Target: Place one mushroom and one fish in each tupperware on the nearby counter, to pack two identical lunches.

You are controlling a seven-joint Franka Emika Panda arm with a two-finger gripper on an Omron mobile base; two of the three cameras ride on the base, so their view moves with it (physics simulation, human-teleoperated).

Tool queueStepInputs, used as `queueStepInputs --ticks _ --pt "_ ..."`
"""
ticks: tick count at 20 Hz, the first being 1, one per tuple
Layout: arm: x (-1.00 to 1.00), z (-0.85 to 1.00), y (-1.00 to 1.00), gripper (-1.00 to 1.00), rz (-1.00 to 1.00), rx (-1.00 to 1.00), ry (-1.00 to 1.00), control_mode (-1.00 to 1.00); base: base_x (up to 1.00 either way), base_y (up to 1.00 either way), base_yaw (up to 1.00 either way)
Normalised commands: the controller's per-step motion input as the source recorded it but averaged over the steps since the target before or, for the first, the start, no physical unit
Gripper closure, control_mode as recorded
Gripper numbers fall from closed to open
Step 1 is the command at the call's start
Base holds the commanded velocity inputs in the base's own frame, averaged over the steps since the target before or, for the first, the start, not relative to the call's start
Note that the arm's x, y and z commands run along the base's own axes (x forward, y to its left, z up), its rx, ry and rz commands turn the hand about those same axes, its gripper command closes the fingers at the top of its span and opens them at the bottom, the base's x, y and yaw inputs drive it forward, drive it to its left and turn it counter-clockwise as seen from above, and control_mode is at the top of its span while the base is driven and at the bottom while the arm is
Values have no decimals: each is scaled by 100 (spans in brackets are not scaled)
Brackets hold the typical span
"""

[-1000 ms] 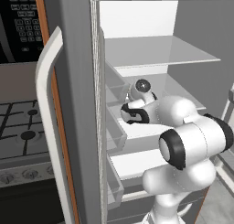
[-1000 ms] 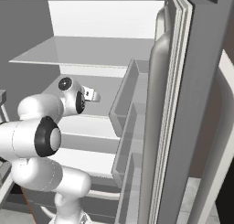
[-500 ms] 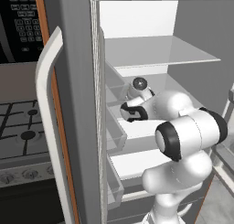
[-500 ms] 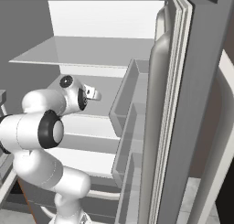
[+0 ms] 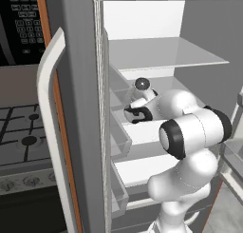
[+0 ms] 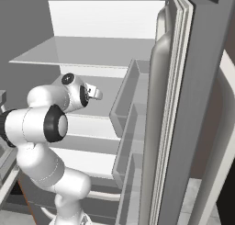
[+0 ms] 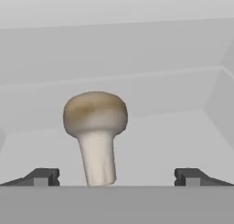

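The gripper (image 7: 117, 177) reaches into the open fridge (image 5: 142, 51) with its fingers spread wide apart and holding nothing, a brown-capped mushroom (image 7: 96, 132) stands upright just beyond and between them on a shelf (image 7: 173, 141), so packing seems barely begun.

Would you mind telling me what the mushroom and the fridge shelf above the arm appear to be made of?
Mushroom: looks organic, with a matt, mottled tan-brown cap and a pale, off-white stem with a soft, unglossy surface.
Upper fridge shelf: looks like a thin pane of glass or clear plastic, smooth, pale grey and slightly see-through at its front edge; which of the two is unclear.
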Motion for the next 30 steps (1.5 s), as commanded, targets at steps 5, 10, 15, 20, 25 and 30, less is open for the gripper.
queueStepInputs --ticks 5,10,15,20,25,30 --pt "30 -2 0 -100 0 0 4 -100 0 0 0" --pt "29 -11 0 -100 0 0 0 -100 0 0 0" --pt "9 -31 0 -100 0 0 0 -100 0 0 0" --pt "0 -60 4 100 0 0 0 -100 0 0 0" --pt "0 -48 0 100 -1 0 0 -100 0 0 0" --pt "-3 -46 0 100 -2 0 -1 -100 0 0 0"
